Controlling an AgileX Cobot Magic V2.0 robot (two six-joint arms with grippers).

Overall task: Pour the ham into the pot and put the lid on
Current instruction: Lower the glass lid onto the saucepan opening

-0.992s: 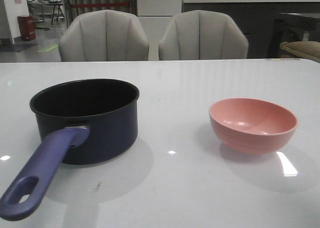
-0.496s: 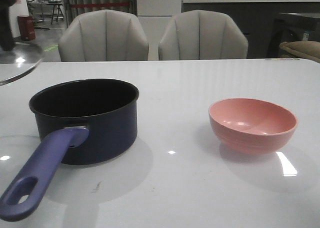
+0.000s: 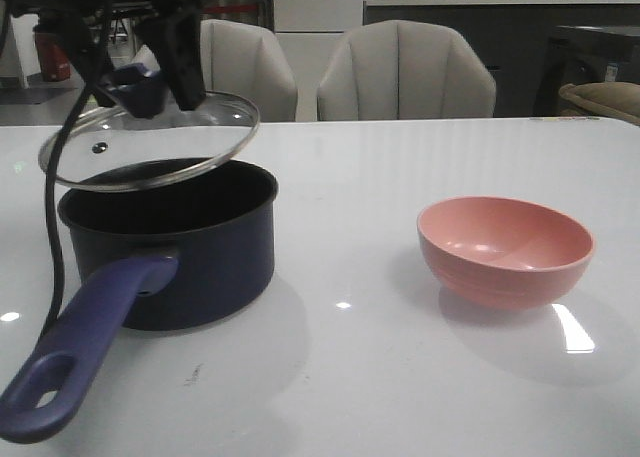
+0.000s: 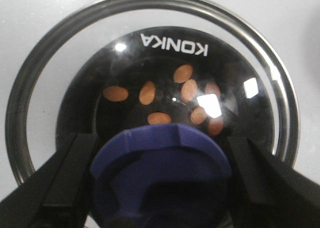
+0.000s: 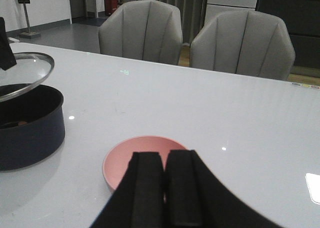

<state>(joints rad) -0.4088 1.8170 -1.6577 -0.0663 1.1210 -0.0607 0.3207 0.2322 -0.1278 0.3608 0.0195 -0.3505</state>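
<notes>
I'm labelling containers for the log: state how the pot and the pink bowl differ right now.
The pot is dark navy with a long purple-blue handle; the pink bowl has none. The pot is taller and straight-walled, the bowl shallow and curved. The pot holds ham slices, seen through the lid; the bowl looks empty. Both stand upright on the table.

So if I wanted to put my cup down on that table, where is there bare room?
The table is bare between the pot and the pink bowl, along the near edge, and behind both toward the chairs. It is crowded over the pot, where the left end effector holds the lid.
</notes>
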